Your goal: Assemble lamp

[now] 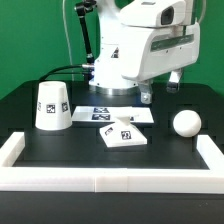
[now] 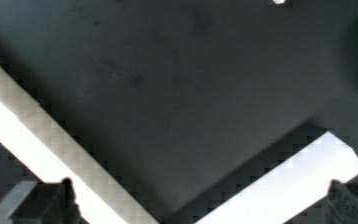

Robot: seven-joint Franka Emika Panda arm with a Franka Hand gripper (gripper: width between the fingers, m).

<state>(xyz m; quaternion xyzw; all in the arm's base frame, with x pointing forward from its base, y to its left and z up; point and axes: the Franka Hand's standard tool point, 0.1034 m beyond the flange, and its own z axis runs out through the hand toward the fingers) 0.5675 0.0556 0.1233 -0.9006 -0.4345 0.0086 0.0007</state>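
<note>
Fingers (image 2: pixel 37 205) stand apart in wrist view; only exterior view shows bulb (image 1: pixel 187 124)

In the exterior view, a flat green wall (image 1: pixel 30 40) fills everything behind the black table (image 1: pixel 70 150). A white raised border (image 1: pixel 110 180) runs along the table's front edge and turns up both side edges. The lighting looks even, probably from overhead, and the tabletop shows a faint sheen.

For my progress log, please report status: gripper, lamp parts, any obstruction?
Gripper open, empty. Shade, base, bulb apart, not joined. Marker board close behind base.
</note>
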